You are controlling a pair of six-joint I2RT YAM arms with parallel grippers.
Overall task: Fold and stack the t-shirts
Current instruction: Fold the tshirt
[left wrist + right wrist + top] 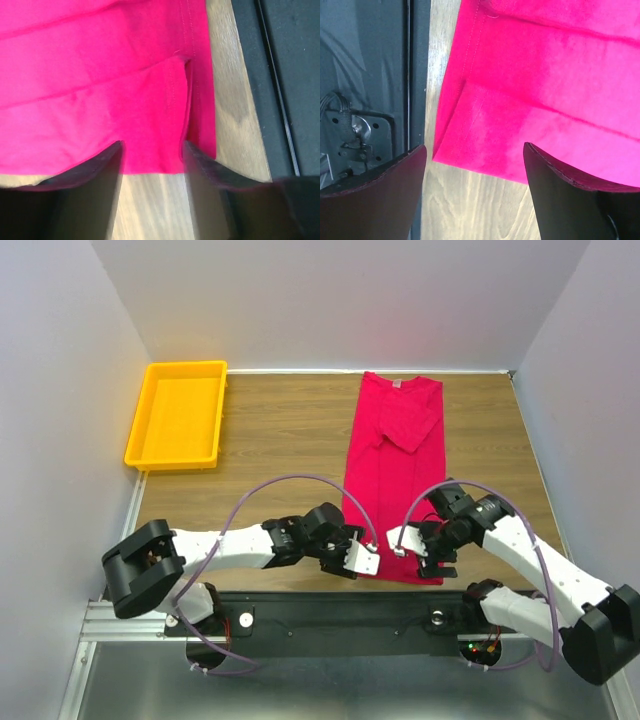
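Beside near hem of red t-shirt, left hand parted, right hand wide; yellow tray far left

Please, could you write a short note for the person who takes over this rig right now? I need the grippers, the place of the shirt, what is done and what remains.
Left gripper: open, at the near left corner of the hem, holding nothing.
Right gripper: open, at the near right corner, holding nothing.
Red t-shirt: flat on the table, right of centre, collar at the far edge, hem nearest the arms.
Yellow tray: far left corner, nothing in it.
Done: sides and sleeves folded inward, giving a long narrow strip.
Left: probably grasp both hem corners, fold towards the collar, then place it. No other shirt is in view.
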